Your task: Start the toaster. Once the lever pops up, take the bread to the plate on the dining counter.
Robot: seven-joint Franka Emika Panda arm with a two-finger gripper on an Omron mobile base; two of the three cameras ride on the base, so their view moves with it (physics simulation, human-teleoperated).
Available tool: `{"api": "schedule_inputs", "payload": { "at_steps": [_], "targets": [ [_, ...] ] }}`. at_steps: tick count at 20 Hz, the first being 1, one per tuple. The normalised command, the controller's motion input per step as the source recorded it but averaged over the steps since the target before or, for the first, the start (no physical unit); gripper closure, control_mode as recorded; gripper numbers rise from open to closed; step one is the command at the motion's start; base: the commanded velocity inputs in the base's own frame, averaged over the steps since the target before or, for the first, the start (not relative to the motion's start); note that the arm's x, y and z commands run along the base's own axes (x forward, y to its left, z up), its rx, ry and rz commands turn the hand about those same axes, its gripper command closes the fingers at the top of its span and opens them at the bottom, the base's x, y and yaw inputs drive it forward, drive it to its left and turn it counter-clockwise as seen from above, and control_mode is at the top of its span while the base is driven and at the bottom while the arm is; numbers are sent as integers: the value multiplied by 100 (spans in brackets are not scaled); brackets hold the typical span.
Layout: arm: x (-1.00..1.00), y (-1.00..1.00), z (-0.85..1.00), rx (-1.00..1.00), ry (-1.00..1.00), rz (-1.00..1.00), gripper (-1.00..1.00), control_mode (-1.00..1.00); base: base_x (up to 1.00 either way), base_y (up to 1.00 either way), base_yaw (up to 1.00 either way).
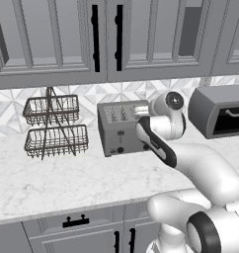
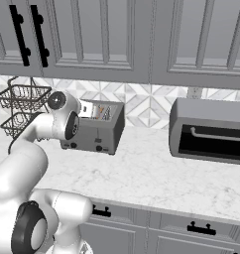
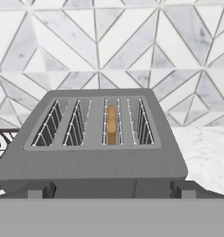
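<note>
Toaster on the marble worktop with one slice sunk in a slot

The toaster [image 1: 119,129] is a boxy grey metal unit with four top slots, standing upright against the patterned tile backsplash; its front shows slider levers and small black knobs low down. The bread [image 3: 112,125] is a thin golden-tan slice with a darker crust, standing on edge deep inside the third slot from the left in the hand view, its top edge below the slot rim. The other three slots show just wire guides. From the right base view the toaster [image 2: 94,131] sits near the worktop's back.
</note>
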Motion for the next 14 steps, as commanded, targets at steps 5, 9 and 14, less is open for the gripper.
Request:
{"api": "schedule_inputs", "payload": {
  "at_steps": [5,9,14],
  "targets": [
    [0,0,4,0,3,0,-100,-100,0,0,0],
    [0,0,0,0,0,0,-100,-100,0,0,0],
    [0,0,0,0,0,0,-100,-100,0,0,0]
  ]
}}
